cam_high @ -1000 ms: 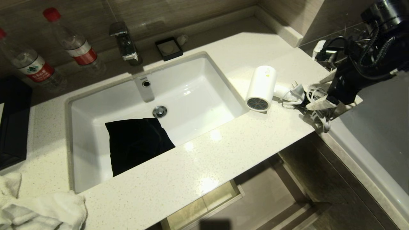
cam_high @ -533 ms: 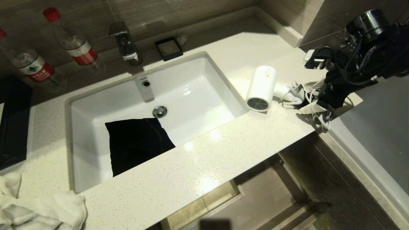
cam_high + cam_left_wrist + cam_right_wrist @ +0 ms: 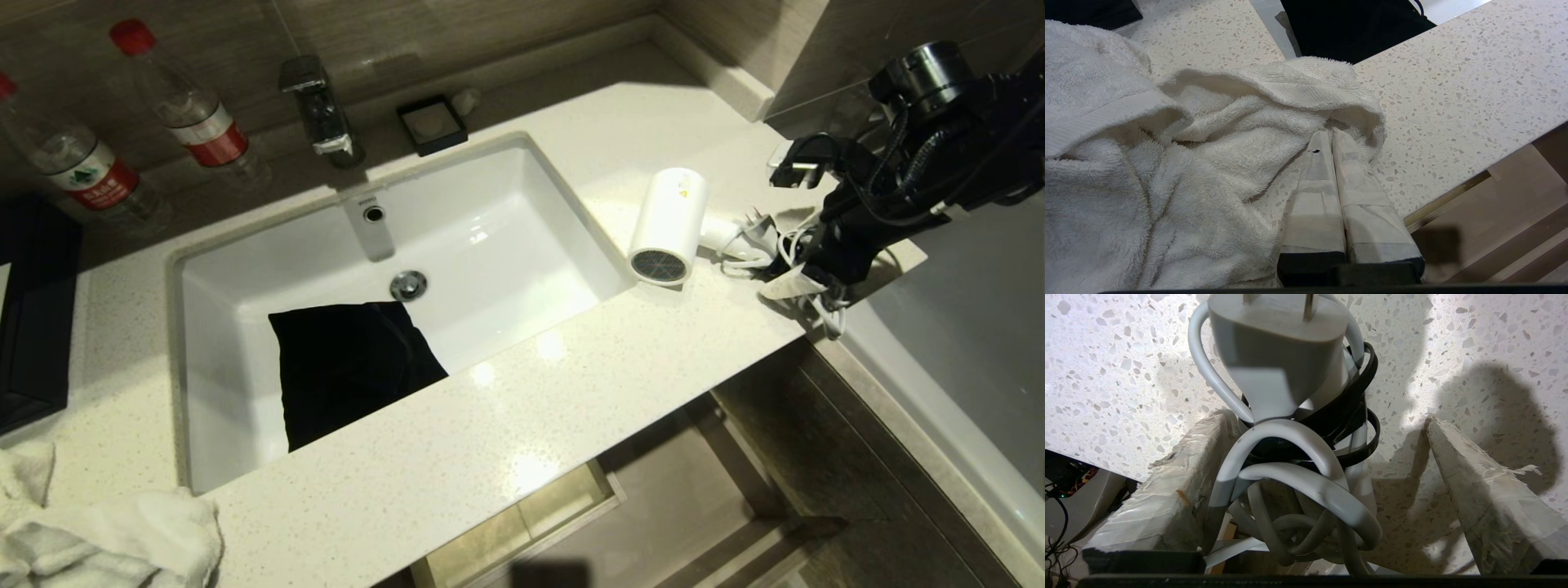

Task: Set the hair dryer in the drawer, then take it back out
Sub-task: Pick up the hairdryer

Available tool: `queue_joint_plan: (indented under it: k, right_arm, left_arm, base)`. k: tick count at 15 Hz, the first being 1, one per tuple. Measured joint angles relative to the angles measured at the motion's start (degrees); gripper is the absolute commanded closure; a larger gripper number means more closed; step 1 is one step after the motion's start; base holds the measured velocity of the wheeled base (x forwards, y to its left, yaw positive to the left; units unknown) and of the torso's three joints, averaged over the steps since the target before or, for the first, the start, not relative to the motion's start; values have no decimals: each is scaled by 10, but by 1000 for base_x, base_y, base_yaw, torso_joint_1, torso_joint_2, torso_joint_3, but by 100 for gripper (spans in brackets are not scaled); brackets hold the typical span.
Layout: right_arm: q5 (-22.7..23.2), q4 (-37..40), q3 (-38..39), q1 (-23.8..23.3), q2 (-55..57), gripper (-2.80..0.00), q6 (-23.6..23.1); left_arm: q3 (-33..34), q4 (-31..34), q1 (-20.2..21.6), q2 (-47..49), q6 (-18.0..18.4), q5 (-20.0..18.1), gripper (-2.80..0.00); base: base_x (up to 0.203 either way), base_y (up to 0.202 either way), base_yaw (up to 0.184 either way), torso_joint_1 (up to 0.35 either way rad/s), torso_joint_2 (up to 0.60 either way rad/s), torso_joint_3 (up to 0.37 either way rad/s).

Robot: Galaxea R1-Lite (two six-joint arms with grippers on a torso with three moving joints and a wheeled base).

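Note:
The white hair dryer (image 3: 668, 224) lies on the speckled countertop (image 3: 522, 408) right of the sink, its dark grille facing the front edge. Its coiled cord (image 3: 755, 245) trails to the right. My right gripper (image 3: 804, 282) is low over that cord and open. In the right wrist view the cord loops (image 3: 1290, 457) and plug (image 3: 1278, 347) sit between the taped fingers (image 3: 1167, 490), close to one of them, and the gripper (image 3: 1327, 418) grips nothing. The drawer (image 3: 588, 513) stands partly open under the counter front. My left gripper (image 3: 1331, 132) hovers shut beside a white towel (image 3: 1167, 183).
A black cloth (image 3: 343, 367) lies in the white sink (image 3: 196, 269). Along the back wall stand a faucet (image 3: 318, 106), two bottles (image 3: 188, 106) and a black soap dish (image 3: 431, 124). A black box (image 3: 33, 318) is at the far left. A bathtub rim (image 3: 922, 408) borders the right.
My right arm has moved down, so its open fingers now sit lower over the cord bundle. The hair dryer and cord have not moved.

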Motion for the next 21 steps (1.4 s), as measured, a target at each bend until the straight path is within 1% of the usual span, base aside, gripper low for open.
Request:
queue_joint_plan:
  k: [10, 13, 17, 18, 21]
  right_arm:
    - [-1, 8, 0, -7, -10, -280, 2]
    - [-2, 32, 5, -8, -14, -280, 2]
    - [0, 37, 4, -8, -14, -280, 0]
    - [1, 38, 4, -9, -13, 0, 0]
    - [1, 38, 4, -12, -13, 0, -12]
  left_arm:
    - [0, 0, 0, 0, 0, 0, 0]
    - [0, 0, 0, 0, 0, 0, 0]
    - [0, 0, 0, 0, 0, 0, 0]
    - [0, 0, 0, 0, 0, 0, 0]
    - [0, 0, 0, 0, 0, 0, 0]
  base:
    - [0, 0, 0, 0, 0, 0]
    - [0, 0, 0, 0, 0, 0]
    - [0, 0, 0, 0, 0, 0]
    - [0, 0, 0, 0, 0, 0]
    - [0, 0, 0, 0, 0, 0]
